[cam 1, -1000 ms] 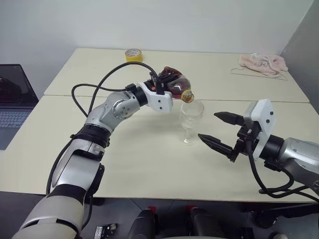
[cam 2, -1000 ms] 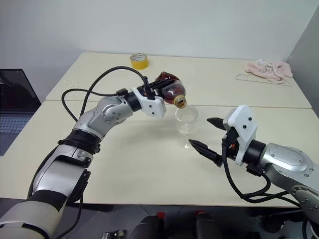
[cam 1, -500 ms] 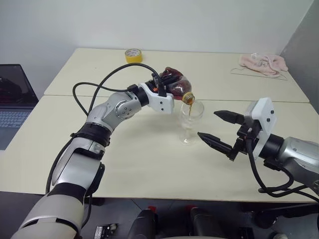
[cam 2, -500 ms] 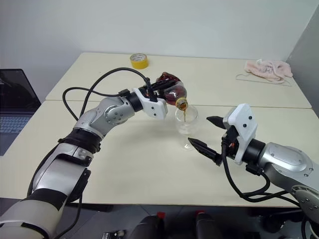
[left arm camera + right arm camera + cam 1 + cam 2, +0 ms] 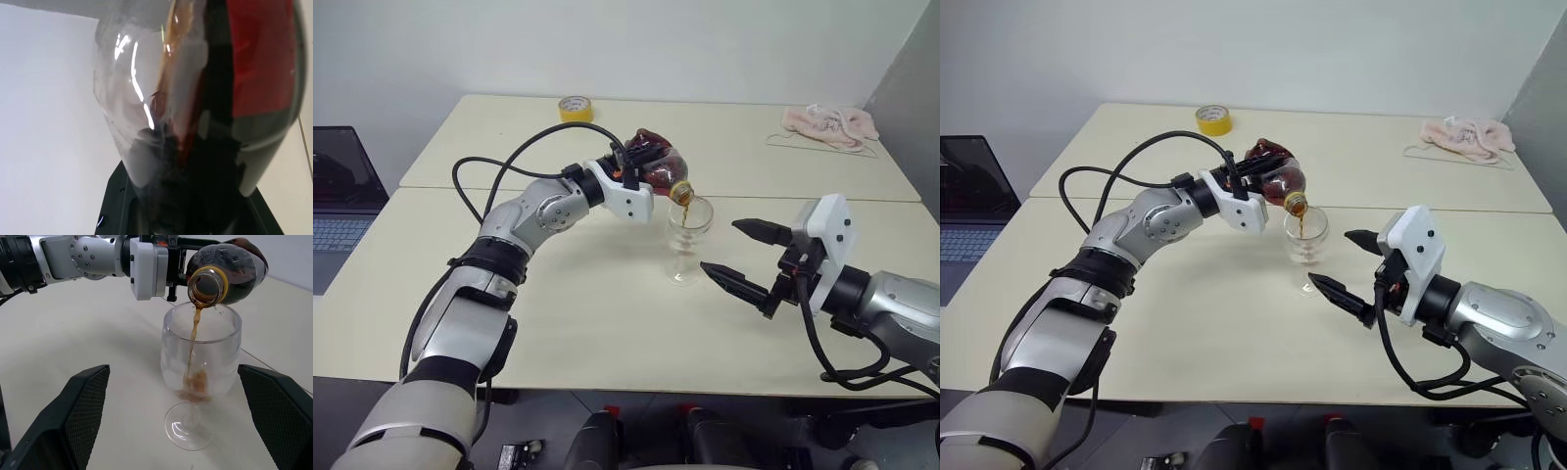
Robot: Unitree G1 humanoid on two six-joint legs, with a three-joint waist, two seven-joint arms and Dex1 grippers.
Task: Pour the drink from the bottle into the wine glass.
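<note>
While the bottle is tipped mouth-down, entries run outward from the pour.

Drink (image 5: 193, 335): thin brown stream falling from the bottle mouth into the glass; a shallow brown pool sits at the bottom of the bowl; the rest is dark inside the bottle.

Bottle (image 5: 230, 269): small clear plastic, tilted with its open mouth just above the glass rim, on the rim's left side in the head views; yellow-orange ring at the mouth; red label visible in the left wrist view; no cap on it.

Wine glass (image 5: 685, 245): upright on its round foot on the near table, roughly mid-table, directly under the bottle mouth; clear, short stem.

Left end effector (image 5: 631, 166): clamped tight on the bottle body, holding it off the table, pointing toward the robot's right.

Right end effector (image 5: 741, 255): fingers spread wide, holding nothing; hovering above the table just to the right of the glass, one fingertip near bowl level and the other near the foot, neither touching.

Table (image 5: 587, 323): pale cream top; a second matching table abuts behind it, with a seam between them.

Tape roll (image 5: 575, 107): yellow, lying flat at the far table's back edge, well apart from the glass.

Cloth (image 5: 830, 122): pink, crumpled, far right corner, with a thin wire hanger beside it.

Laptop (image 5: 337, 196): open, at the left edge, off the table.
</note>
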